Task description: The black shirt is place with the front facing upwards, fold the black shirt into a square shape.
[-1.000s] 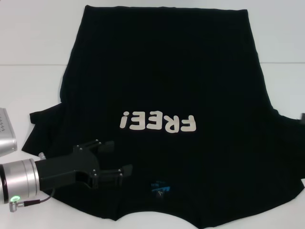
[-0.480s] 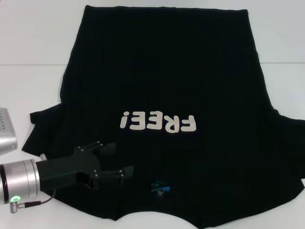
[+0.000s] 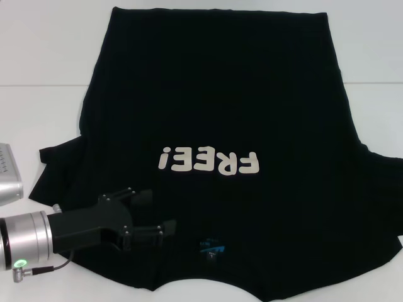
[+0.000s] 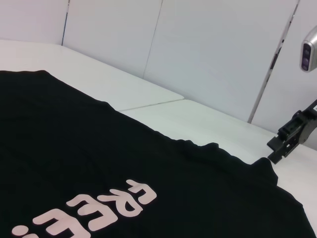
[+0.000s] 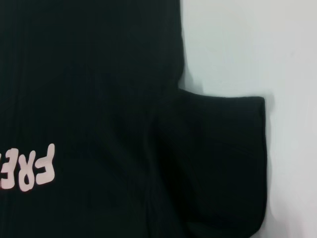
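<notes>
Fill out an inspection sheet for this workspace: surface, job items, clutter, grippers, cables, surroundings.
Surface: white table, with a seam line running across it.
Job's things: black shirt spread flat, front up, "FREE!" lettering showing, blue neck label at the near edge, both sleeves out; no fold made yet.
Clutter: none in view.
Grippers: left gripper open, over the shirt's near left part beside the collar; whether it touches the fabric cannot be told. Right gripper past the shirt's right sleeve, seen only from the left wrist view.
Cables: thin cable at the left wrist.
Surroundings: white wall panels behind the table.
</notes>
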`<action>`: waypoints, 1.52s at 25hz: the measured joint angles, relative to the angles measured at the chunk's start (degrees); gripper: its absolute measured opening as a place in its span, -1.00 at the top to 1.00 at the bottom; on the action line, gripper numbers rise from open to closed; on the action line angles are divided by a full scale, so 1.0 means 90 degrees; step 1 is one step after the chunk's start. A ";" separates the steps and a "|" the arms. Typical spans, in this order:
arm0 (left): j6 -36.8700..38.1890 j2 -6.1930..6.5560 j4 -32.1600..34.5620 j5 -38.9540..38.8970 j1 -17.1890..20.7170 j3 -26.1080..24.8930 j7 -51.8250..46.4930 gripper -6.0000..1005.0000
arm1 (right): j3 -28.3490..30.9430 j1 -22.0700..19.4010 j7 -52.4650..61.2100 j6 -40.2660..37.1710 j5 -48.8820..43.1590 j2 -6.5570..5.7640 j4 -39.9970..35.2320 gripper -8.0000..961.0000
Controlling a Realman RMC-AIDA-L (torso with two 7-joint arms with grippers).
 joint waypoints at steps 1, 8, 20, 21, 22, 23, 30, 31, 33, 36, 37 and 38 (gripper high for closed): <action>0.0002 0.0000 0.0000 0.0000 0.0004 0.0000 -0.0005 -0.82 | 0.0000 0.0012 -0.0014 0.0073 -0.0002 -0.0001 0.0087 -0.91; 0.0003 0.0002 0.0004 0.0000 0.0017 0.0000 -0.0011 -0.81 | -0.0073 0.0115 -0.0081 0.0411 -0.0007 0.0019 0.0449 -0.84; 0.0001 0.0002 -0.0016 -0.0001 0.0029 -0.0001 0.0010 -0.80 | -0.0359 0.0308 -0.0102 0.0679 -0.0011 0.0156 0.0630 -0.72; 0.0001 0.0002 -0.0016 -0.0001 0.0029 0.0000 0.0011 -0.80 | -0.0371 0.0313 -0.0099 0.0690 -0.0011 0.0160 0.0646 -0.71; 0.0001 0.0002 -0.0016 -0.0001 0.0030 -0.0001 0.0012 -0.80 | -0.0374 0.0319 -0.0099 0.0701 -0.0010 0.0163 0.0661 -0.70; 0.0000 0.0002 -0.0016 -0.0001 0.0032 -0.0002 0.0015 -0.80 | -0.0376 0.0322 -0.0100 0.0715 -0.0009 0.0165 0.0671 -0.69; 0.0005 0.0002 -0.0009 -0.0010 0.0039 -0.0021 0.0021 -0.79 | -0.0631 0.0329 -0.0138 0.0874 -0.0010 0.0163 0.0607 -0.62; 0.0005 0.0002 -0.0009 -0.0010 0.0039 -0.0021 0.0021 -0.79 | -0.0631 0.0329 -0.0138 0.0874 -0.0010 0.0163 0.0607 -0.61; 0.0007 0.0002 -0.0004 -0.0018 0.0038 -0.0026 0.0021 -0.79 | -0.0690 0.0320 -0.0126 0.0893 -0.0011 0.0162 0.0605 -0.59; 0.0007 0.0002 -0.0001 -0.0027 0.0038 -0.0022 0.0021 -0.79 | -0.0743 0.0311 -0.0094 0.0916 -0.0011 0.0162 0.0603 -0.56; 0.0007 0.0002 -0.0003 -0.0031 0.0038 -0.0016 0.0021 -0.79 | -0.0751 0.0308 -0.0093 0.0922 -0.0011 0.0161 0.0603 -0.55; 0.0007 0.0002 -0.0003 -0.0033 0.0038 -0.0017 0.0021 -0.79 | -0.0766 0.0306 -0.0095 0.0924 -0.0011 0.0161 0.0602 -0.46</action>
